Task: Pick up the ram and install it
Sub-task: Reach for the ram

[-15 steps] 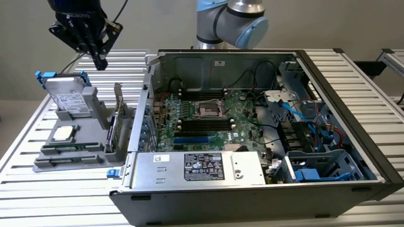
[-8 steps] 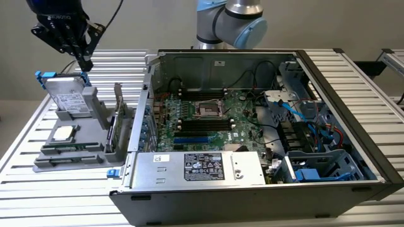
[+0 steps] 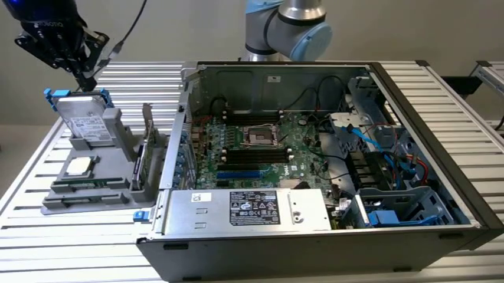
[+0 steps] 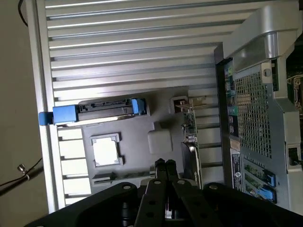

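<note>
Overhead, 1 gripper (image 4: 164,165), jaws pressed together on nothing, hangs above 1 blue-railed hard drive (image 3: 85,121) at the gray holder's (image 3: 110,197) far edge. 1 ram (image 3: 82,184) stands on its long edge near the holder's front edge, past 1 processor (image 3: 81,167), well apart from the jaws. 1 expansion card (image 3: 146,144) stands upright alongside.
</note>
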Motion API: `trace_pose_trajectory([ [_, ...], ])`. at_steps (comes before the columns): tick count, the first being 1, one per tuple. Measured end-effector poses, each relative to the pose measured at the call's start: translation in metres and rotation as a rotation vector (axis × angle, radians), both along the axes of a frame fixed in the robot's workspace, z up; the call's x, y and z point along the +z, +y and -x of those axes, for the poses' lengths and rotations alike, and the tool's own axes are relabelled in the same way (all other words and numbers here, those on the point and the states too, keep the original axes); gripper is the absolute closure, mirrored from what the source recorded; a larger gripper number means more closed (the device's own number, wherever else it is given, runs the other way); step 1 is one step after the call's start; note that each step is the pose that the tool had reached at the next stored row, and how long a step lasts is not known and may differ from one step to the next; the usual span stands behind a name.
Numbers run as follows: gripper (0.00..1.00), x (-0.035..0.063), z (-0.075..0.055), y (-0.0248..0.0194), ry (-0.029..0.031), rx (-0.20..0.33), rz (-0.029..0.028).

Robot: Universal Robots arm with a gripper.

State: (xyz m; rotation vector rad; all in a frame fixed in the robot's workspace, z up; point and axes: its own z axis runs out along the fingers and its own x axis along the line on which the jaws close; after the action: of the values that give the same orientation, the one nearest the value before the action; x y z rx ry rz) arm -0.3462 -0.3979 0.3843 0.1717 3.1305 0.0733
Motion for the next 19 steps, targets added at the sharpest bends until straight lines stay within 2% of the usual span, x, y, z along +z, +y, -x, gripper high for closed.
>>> trace_pose_trajectory([
  [7, 0.9, 0.0, 0.004, -0.0001, 0.0, 0.0, 0.0],
  [12, 0.9, -0.0001, 0.023, -0.0033, 0.0, 0.002, 0.0],
  [16, 0.9, -0.0002, 0.034, -0.0103, 0.0001, 0.002, 0.0],
  [19, 0.9, -0.0004, 0.036, -0.02, 0.0, 0.002, 0.0],
])
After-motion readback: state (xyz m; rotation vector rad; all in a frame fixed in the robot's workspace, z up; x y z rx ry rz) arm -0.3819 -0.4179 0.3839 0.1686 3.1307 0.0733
